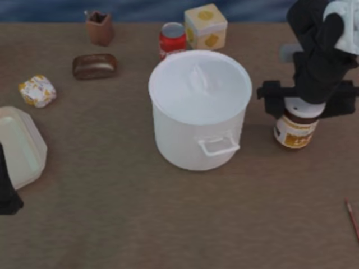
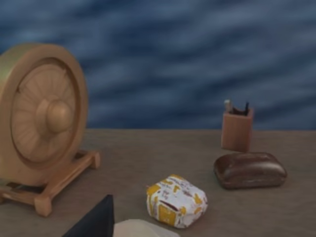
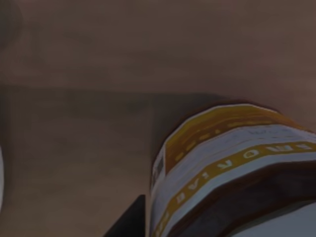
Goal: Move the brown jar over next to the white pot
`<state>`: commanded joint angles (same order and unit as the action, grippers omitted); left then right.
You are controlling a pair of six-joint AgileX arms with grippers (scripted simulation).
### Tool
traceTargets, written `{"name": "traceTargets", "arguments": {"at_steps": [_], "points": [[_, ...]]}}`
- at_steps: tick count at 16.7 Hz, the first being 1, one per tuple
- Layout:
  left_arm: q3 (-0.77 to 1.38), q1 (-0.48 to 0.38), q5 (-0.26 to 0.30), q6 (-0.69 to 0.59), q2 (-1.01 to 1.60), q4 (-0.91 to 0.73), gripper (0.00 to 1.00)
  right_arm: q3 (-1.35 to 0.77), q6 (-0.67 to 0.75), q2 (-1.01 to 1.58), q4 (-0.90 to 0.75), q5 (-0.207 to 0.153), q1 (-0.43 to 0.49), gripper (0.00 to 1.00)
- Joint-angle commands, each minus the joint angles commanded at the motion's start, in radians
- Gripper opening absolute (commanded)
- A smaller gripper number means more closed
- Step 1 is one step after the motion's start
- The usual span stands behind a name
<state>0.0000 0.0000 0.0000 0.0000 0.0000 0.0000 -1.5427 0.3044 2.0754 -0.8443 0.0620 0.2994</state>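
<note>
Placement is judged near: the right gripper [image 1: 307, 96] pinches the brown jar [image 1: 294, 126] by its lid, near the table's [image 1: 168, 224] right edge, just beside the white pot [image 1: 197, 106]; it should be lowered upright.

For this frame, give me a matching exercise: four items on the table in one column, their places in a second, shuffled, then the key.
Things:
1. brown jar
2. red can
3. brown square cup
4. pale flat container

Places:
A. at the table's left edge
B. just behind the white pot
C. right of the pot, under the right gripper
D. far left corner area, behind the dark loaf

Pairs: 1-C, 2-B, 3-D, 4-A
</note>
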Motion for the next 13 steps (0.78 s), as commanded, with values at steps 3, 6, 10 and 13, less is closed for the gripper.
{"name": "traceTargets", "arguments": {"at_steps": [3, 6, 10, 13], "points": [[0.0, 0.0, 0.0, 0.0, 0.0, 0.0, 1.0, 0.0, 0.0, 0.0, 0.0, 0.0, 0.0, 0.68], [0.0, 0.0, 0.0, 0.0, 0.0, 0.0, 1.0, 0.0, 0.0, 0.0, 0.0, 0.0, 0.0, 0.9], [0.0, 0.0, 0.0, 0.0, 0.0, 0.0, 1.0, 0.0, 0.0, 0.0, 0.0, 0.0, 0.0, 1.0], [0.0, 0.0, 0.0, 0.0, 0.0, 0.0, 1.0, 0.0, 0.0, 0.0, 0.0, 0.0, 0.0, 1.0]]}}
